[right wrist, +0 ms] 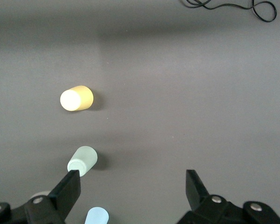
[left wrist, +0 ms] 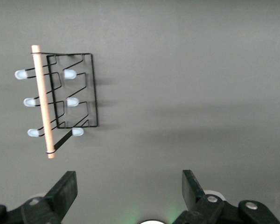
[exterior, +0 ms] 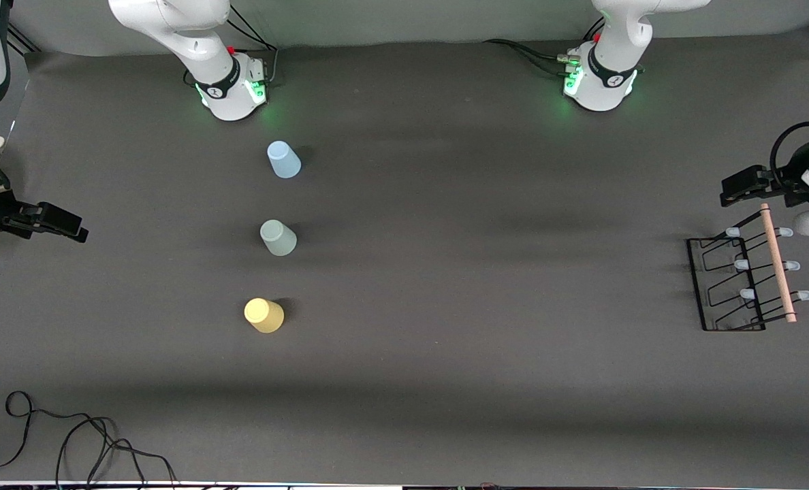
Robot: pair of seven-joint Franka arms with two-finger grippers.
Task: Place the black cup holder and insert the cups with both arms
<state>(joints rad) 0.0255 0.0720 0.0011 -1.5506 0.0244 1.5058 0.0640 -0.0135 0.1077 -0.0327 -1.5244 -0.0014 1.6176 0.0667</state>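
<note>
The black cup holder stands at the left arm's end of the table, its wooden rod on top. Three cups stand upside down in a row in front of the right arm's base. The light blue cup is farthest from the front camera, the grey-green cup is in the middle, and the yellow cup is nearest. My left gripper hangs open and empty over the table beside the holder. My right gripper hangs open and empty at the right arm's end, apart from the cups.
A loose black cable lies near the table's front edge at the right arm's end. Both arm bases glow green along the back. Dark cloth covers the table between cups and holder.
</note>
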